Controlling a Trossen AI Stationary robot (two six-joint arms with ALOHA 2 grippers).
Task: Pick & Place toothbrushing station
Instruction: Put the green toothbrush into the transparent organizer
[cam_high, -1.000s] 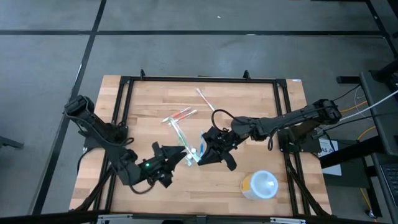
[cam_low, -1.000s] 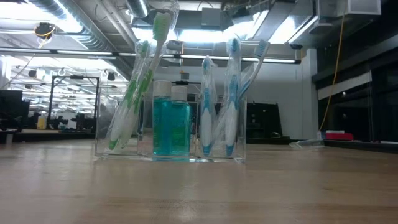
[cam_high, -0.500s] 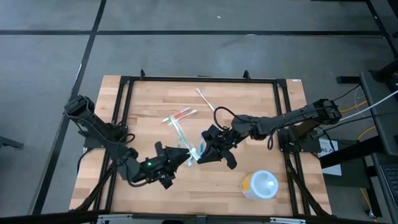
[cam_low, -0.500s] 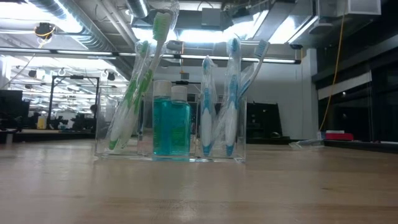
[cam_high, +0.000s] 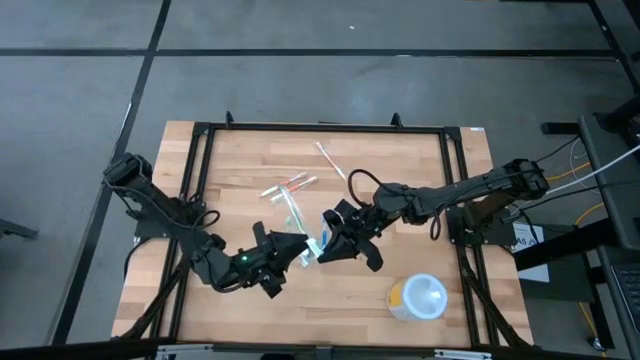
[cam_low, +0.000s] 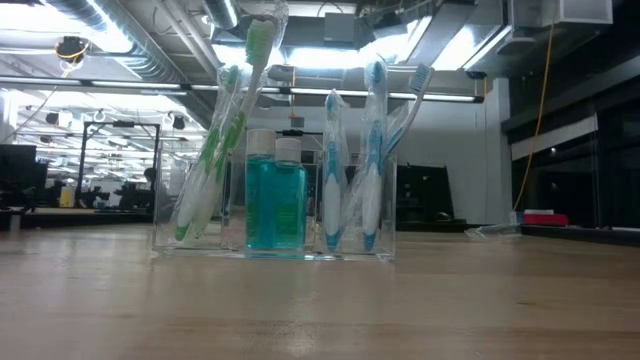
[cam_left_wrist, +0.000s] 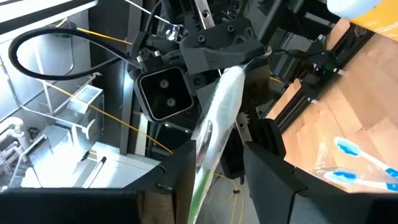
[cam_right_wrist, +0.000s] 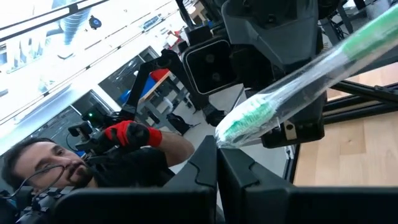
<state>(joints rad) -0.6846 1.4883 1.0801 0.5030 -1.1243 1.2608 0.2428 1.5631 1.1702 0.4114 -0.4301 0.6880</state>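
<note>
Wooden bench (cam_high: 240, 150), seen from above, with both arms meeting just on the near side of its middle.

**Left.** The left arm reaches in from the left edge. The left gripper (cam_high: 297, 250) has its fingers (cam_left_wrist: 267, 165) spread to either side of a wrapped green toothbrush (cam_left_wrist: 214, 118), and a gap still shows beside one finger. Its place suggests it is there to receive the brush.

**Centre.** The brush hangs clear of the wood between the two grippers, so it is probably being passed from one arm to the other. Loose toothbrushes lie toward the far edge: two reddish ones (cam_high: 292, 183) and one pale one (cam_high: 329, 157). Wrapped blue brushes (cam_left_wrist: 351, 158) stand in the station just below the grippers.

**Right.** The right arm reaches in from the right edge. The right gripper (cam_high: 330, 243) has its fingers pressed together, seemingly pinching the head end of the wrapper, which would explain why the brush stays up. One round white and yellow container (cam_high: 418, 297) stands near the front right corner, apart from the work.

**Toothbrushing station** (cam_low: 385, 215). It appears most clearly in the low view, upright on the wood. It holds two green brushes, three blue brushes and teal liquid in bottles under two caps. Its place, seen from above, is below the grippers.
</note>
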